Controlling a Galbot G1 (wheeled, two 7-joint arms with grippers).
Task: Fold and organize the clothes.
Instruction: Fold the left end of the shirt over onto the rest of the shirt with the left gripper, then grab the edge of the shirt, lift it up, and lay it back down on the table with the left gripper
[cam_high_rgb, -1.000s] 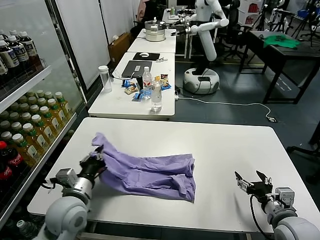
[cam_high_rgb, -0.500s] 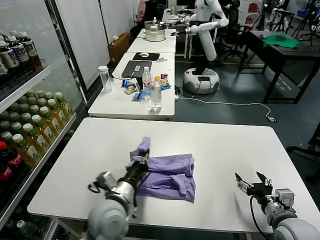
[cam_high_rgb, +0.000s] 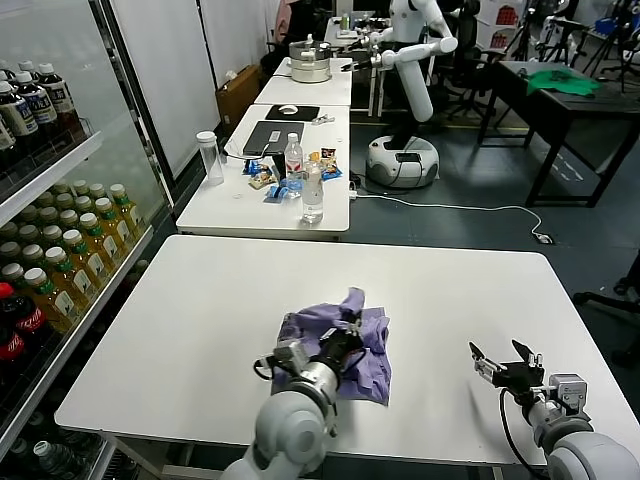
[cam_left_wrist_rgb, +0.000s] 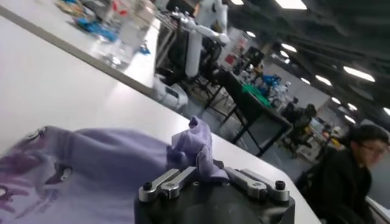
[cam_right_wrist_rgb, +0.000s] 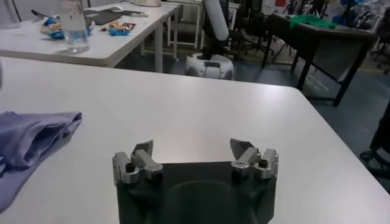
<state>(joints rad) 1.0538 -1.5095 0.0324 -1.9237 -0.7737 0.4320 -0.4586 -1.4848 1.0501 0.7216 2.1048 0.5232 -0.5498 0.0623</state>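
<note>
The lavender T-shirt (cam_high_rgb: 376, 352) lies bunched in a small heap near the front middle of the white table (cam_high_rgb: 450, 290). My left gripper (cam_high_rgb: 349, 331) is over the heap, shut on a raised fold of the shirt that sticks up between its fingers. In the left wrist view the pinched fold stands up from the left gripper (cam_left_wrist_rgb: 204, 168), with the rest of the T-shirt (cam_left_wrist_rgb: 91, 164) spread beyond. My right gripper (cam_high_rgb: 505, 364) rests low at the table's front right, open and holding nothing. The right wrist view shows the right gripper (cam_right_wrist_rgb: 192, 150) with the T-shirt's edge (cam_right_wrist_rgb: 30, 137) well off to one side.
A drinks shelf (cam_high_rgb: 60, 250) stands along the left. A second table (cam_high_rgb: 290, 190) with bottles and snacks lies beyond. Another robot (cam_high_rgb: 410, 60) and a dark table with a green cloth (cam_high_rgb: 565, 82) are in the background. A person (cam_left_wrist_rgb: 365, 161) sits beyond the table's right side.
My left gripper has carried the shirt's left edge rightwards across the table, folding it over onto the right part. The shirt is now a compact heap. The right arm has stayed still.
</note>
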